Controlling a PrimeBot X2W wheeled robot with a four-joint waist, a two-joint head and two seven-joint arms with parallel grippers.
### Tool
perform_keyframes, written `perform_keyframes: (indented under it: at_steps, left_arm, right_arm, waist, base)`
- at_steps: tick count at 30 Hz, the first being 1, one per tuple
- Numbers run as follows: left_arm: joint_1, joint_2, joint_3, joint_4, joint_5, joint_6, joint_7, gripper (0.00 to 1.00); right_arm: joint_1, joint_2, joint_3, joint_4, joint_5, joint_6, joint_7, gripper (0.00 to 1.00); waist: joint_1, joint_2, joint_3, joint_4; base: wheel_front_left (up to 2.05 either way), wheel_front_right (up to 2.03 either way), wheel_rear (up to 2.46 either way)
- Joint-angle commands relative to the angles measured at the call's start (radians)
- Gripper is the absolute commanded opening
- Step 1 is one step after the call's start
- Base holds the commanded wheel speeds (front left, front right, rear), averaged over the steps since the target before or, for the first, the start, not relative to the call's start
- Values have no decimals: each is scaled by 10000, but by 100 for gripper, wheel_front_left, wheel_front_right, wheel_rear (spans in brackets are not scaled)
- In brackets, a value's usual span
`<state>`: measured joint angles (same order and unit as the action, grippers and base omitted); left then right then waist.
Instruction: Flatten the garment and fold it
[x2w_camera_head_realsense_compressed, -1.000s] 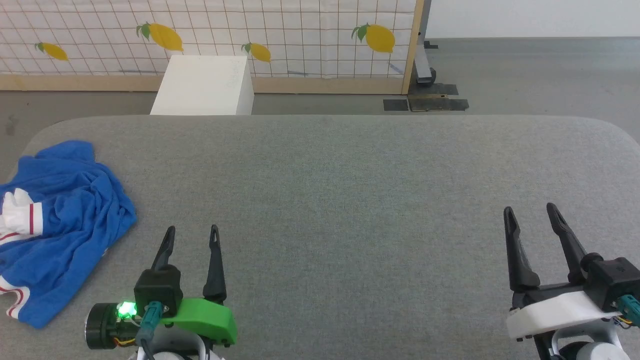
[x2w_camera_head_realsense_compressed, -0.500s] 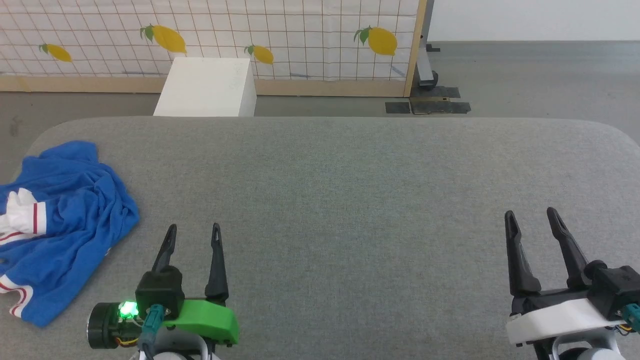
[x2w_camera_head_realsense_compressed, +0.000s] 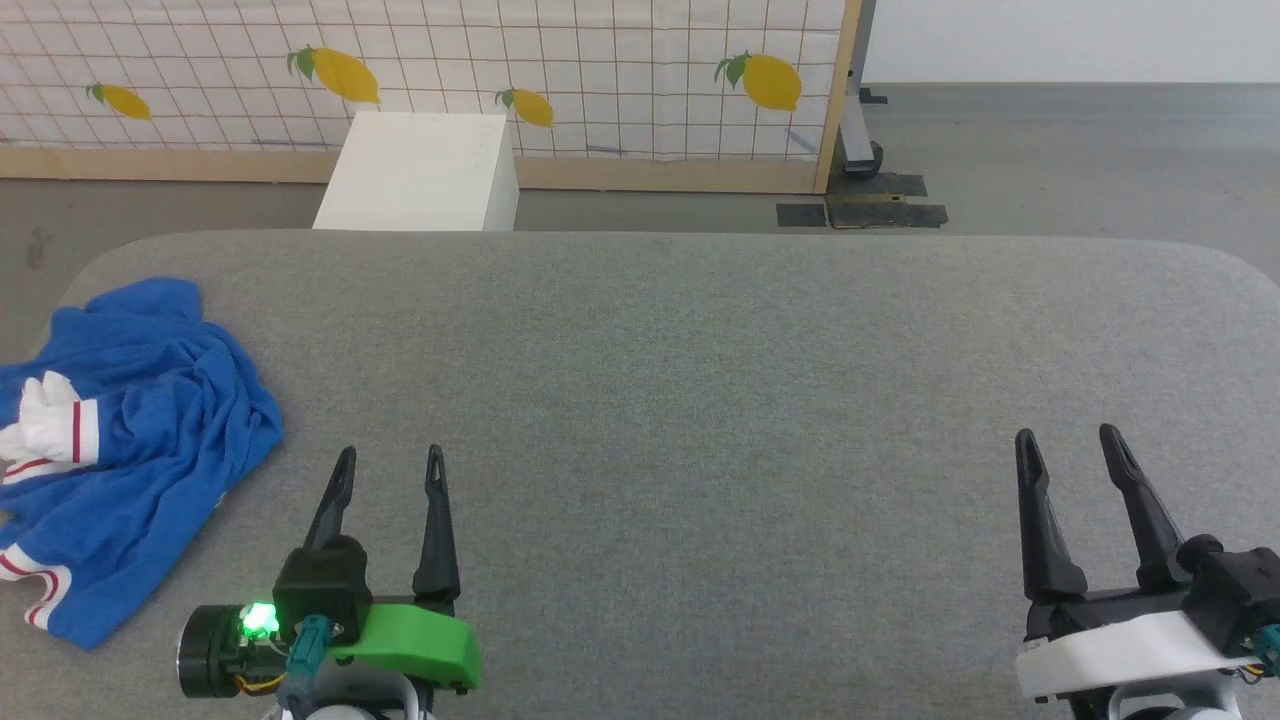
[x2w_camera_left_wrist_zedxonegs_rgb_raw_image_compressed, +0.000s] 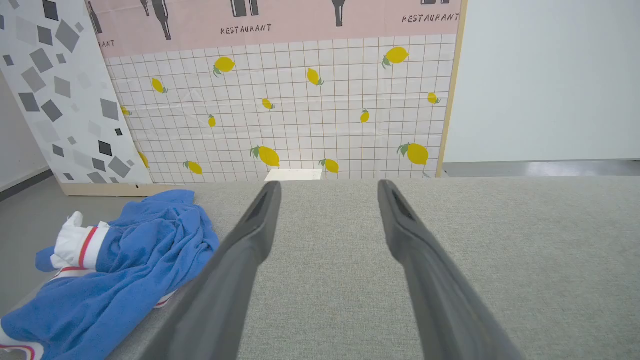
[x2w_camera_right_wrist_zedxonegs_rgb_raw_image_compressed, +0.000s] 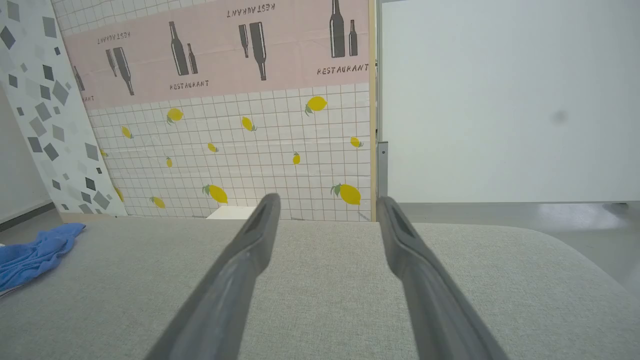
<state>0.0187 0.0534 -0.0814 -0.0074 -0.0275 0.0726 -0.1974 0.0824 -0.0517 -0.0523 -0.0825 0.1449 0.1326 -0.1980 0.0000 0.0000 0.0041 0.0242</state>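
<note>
Lying crumpled at the left end of the grey table (x2w_camera_head_realsense_compressed: 700, 380), the garment (x2w_camera_head_realsense_compressed: 140, 450) reaches that table's left edge. The left gripper (x2w_camera_head_realsense_compressed: 390, 460) and right gripper (x2w_camera_head_realsense_compressed: 1067, 437) hover above the table's near side, both with fingers spread and holding nothing.

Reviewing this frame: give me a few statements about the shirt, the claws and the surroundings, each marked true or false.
1. The blue jersey T-shirt lies crumpled near the left edge of the grey table. True.
2. The left claw is shut on the T-shirt. False: it is open, apart from the shirt and holding nothing.
3. The right claw is open and empty above the table. True.
4. The white box stands on the table. False: it stands on the floor beyond the table's far edge.
</note>
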Motion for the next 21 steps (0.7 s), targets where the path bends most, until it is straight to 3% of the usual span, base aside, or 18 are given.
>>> perform_keyframes:
  at_steps: [1, 21]
  left_arm:
    - [-56, -13, -32, 44, -54, 72, -116, 100]
    - [-65, -26, -225, 253, -26, 208, -525, 100]
  right_arm:
    - [111, 11, -12, -13, 125, -15, -107, 100]
    - [245, 14, 17, 369, 277, -18, -519, 100]
  waist:
    - [0, 0, 0, 0]
    - [0, 0, 47, 34]
  base:
    - [0, 0, 0]
    - [0, 0, 0]
